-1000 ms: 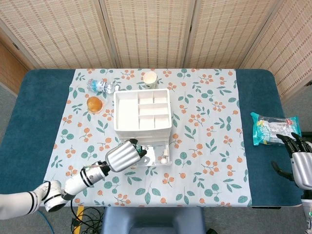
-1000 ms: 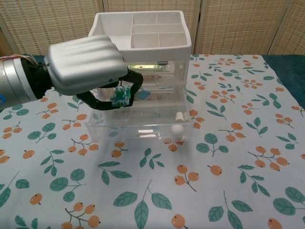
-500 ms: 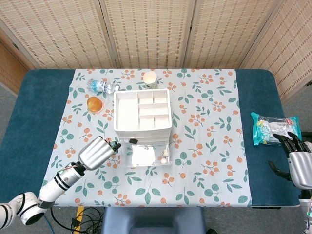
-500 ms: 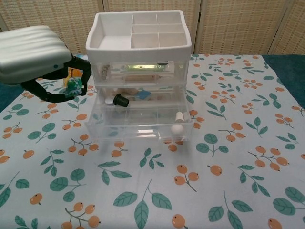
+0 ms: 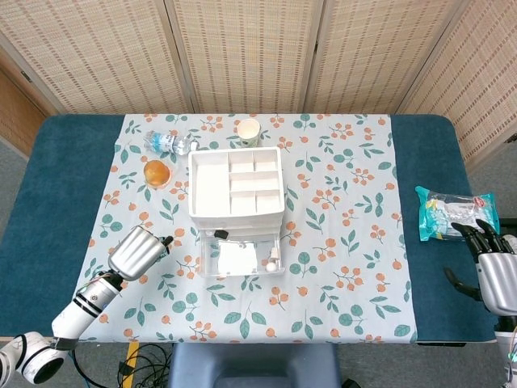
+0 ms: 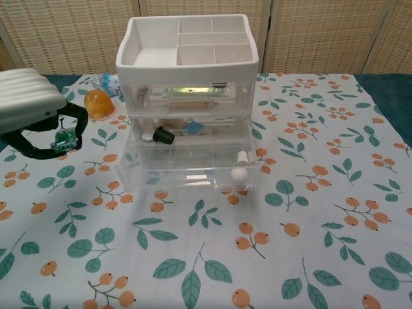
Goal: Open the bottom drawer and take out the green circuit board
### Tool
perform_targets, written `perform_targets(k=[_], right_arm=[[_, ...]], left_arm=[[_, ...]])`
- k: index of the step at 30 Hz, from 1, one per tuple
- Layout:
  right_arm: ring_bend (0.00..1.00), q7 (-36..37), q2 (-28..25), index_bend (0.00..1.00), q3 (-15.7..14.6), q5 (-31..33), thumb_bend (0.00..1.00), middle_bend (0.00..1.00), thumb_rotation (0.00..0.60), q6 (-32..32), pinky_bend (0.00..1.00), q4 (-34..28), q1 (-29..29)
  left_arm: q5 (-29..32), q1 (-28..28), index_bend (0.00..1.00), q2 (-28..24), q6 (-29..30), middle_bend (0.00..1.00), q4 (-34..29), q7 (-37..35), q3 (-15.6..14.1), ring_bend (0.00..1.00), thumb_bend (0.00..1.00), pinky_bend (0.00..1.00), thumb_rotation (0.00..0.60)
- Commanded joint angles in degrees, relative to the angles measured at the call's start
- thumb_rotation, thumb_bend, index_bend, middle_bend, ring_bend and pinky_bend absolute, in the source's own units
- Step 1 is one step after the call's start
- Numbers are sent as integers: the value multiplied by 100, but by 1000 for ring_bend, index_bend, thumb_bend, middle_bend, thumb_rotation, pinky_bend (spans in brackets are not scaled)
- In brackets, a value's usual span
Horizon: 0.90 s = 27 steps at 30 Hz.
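Board out of drawer, pinched in left hand [image 6: 29, 106] left of the drawer unit [image 6: 188, 96]

green circuit board [image 6: 64, 140] held between dark fingertips, above the cloth; looks light, stiff, fragile, best gripped by edges; one board, one bottom drawer [image 6: 190, 168] open; right hand [image 5: 493, 271] idle at table edge, fingers spread, empty; one knob [image 6: 239, 172]

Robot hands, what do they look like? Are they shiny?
Yes! The left hand has a ribbed silver back and black fingers. Its arm is white with black and silver rings. The right hand is silver with black fingers too.
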<state>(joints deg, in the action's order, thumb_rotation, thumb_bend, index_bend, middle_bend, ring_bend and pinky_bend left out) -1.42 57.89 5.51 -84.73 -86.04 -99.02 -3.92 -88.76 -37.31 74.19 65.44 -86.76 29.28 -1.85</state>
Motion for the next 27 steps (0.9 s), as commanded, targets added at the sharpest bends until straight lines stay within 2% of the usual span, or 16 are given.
perform_targets(k=[1, 4, 9, 13, 21, 24, 27], right_arm=[[129, -4, -2, 138, 4, 2, 289, 225, 600, 2, 207, -4, -4], [129, -3, -12, 138, 6, 28, 288, 225, 600, -8, 207, -3, 10], [129, -18, -9, 138, 10, 46, 289, 225, 600, -3, 207, 0, 8], [129, 6, -5, 138, 23, 53, 289, 225, 600, -5, 207, 18, 2], [129, 37, -54, 138, 32, 64, 289, 229, 600, 14, 207, 66, -6], [129, 76, -70, 138, 32, 87, 289, 229, 600, 47, 207, 76, -13], [129, 168, -90, 138, 19, 110, 289, 229, 600, 113, 207, 85, -24]], left_arm=[[21, 25, 488, 143, -105, 1000, 174, 147, -32, 1000, 357, 1000, 600], [98, 67, 476, 254, -144, 1000, 239, 168, 2, 1000, 357, 1000, 600], [117, 117, 360, 370, -160, 995, 265, 268, 17, 1000, 348, 1000, 600], [119, 180, 331, 393, -99, 991, 245, 248, 41, 1000, 308, 1000, 600], [428, 586, 286, 222, 432, 956, 1, 70, 241, 992, 295, 1000, 600], [771, 770, 281, 81, 648, 910, -175, 130, 417, 928, 295, 1000, 600], [1245, 980, 274, -48, 867, 807, -362, 215, 624, 799, 295, 980, 600]])
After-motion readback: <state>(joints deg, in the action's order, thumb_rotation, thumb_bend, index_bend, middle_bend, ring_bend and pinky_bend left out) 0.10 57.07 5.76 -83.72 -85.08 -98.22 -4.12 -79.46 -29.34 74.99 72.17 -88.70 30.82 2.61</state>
